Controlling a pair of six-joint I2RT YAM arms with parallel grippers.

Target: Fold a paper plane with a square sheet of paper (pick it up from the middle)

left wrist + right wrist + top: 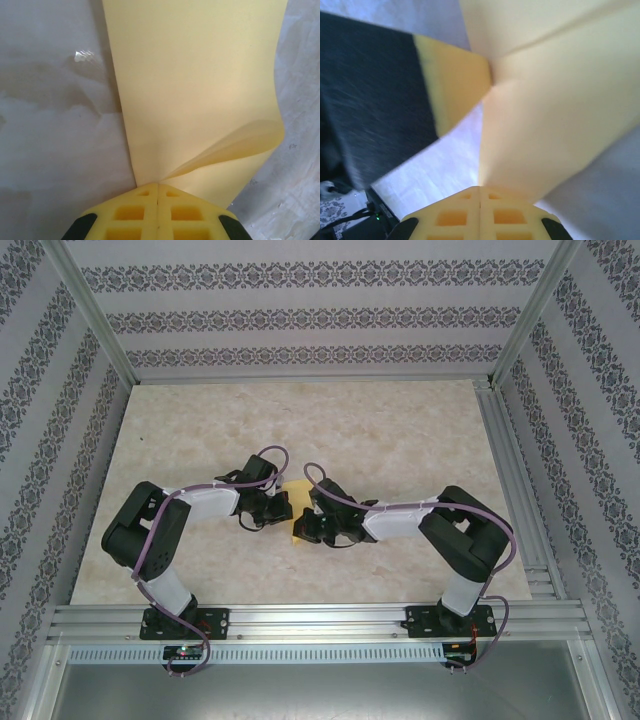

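Note:
The square sheet of paper (298,490) is plain yellow-orange and lies at the middle of the table between both arms. My left gripper (284,507) is shut on one edge of it. In the left wrist view the sheet (200,85) runs away from the closed left gripper (158,184), and its right edge curls up off the table. My right gripper (306,526) is shut on the sheet from the other side. The right wrist view has the sheet (555,115) rising from the shut right gripper (479,187), with the left gripper's yellow finger (455,80) pinching it further up.
The beige marble-patterned table (400,430) stretches free to the left, right and back of the arms. Aluminium rails (510,480) run along the right side and the near edge. Patterned walls (300,320) enclose the workspace.

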